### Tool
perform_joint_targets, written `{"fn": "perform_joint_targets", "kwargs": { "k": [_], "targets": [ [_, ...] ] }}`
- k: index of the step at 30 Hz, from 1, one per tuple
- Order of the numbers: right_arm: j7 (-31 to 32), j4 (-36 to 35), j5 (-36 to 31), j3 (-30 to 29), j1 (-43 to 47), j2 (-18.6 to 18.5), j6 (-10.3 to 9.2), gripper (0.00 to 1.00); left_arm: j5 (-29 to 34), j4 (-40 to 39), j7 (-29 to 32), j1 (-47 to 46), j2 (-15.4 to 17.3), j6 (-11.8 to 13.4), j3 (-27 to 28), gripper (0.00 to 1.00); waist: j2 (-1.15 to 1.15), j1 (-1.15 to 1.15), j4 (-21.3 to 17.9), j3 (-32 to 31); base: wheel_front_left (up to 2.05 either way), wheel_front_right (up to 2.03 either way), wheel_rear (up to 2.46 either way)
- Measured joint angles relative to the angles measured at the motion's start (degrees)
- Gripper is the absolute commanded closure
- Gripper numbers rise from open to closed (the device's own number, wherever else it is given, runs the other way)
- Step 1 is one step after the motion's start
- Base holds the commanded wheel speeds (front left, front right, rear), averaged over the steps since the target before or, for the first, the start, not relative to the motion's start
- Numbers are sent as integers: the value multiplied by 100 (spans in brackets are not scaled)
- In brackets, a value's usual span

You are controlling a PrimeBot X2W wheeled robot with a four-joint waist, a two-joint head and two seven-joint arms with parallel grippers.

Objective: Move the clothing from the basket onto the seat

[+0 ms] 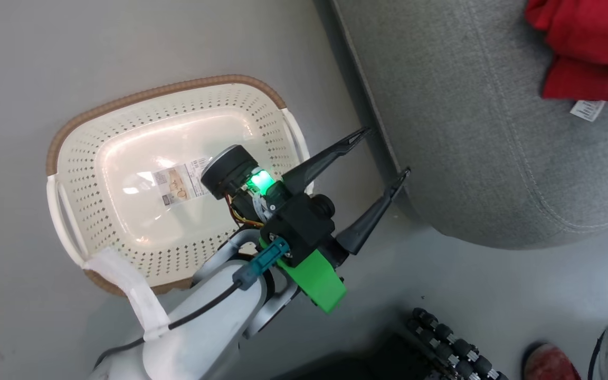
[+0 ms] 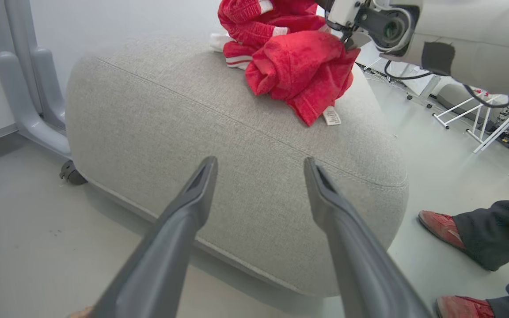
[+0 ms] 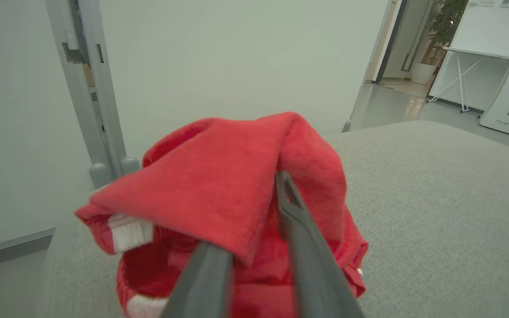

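Cream-white perforated plastic basket, brown-rimmed, is found emptied on the floor. Crumpled bright red, white-striped clothing is heaped on the light grey fabric seat, toward its far edge. Left gripper is spread wide and carries nothing. Right gripper is buried in cloth, so grip or release cannot be told. Risk: a fold draped over one finger may be dragged off the seat on withdrawal.
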Motion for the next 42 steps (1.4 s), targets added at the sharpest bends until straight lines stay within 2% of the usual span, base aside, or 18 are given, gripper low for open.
{"fn": "perform_joint_targets", "kwargs": {
  "k": [7,13,17,22,28,37,42],
  "targets": [
    [1,-688,-265,-1,1214,374,0,0,-31,390,-600,78,-9,107,104,0,0,0,212,-158,0,0,0],
    [1,-1534,-270,962,2373,548,1,0,-388,735,-1023,474,8,57,323,0,0,0,228,-609,0,0,0],
    [2,-1853,-275,1618,3026,584,1,0,-417,824,-1087,805,-25,180,611,0,0,-1,190,-1064,0,0,0],
    [2,-2076,-246,2208,3549,597,1,0,-354,566,-1105,1318,-332,408,1306,0,0,-1,223,-1685,0,0,0],
    [1,-2117,-132,2590,4005,581,1,0,-91,282,-1107,1959,-648,474,2229,0,0,-1,511,-2322,0,0,0],
    [1,-2103,-99,2846,4621,480,1,0,216,-82,-1116,3014,-832,300,3550,0,0,-1,1375,-3004,0,0,0],
    [1,-2103,-52,2760,4968,482,1,0,359,-194,-1115,3549,-865,170,4112,0,0,-1,1775,-3430,0,0,0]
  ]
}}
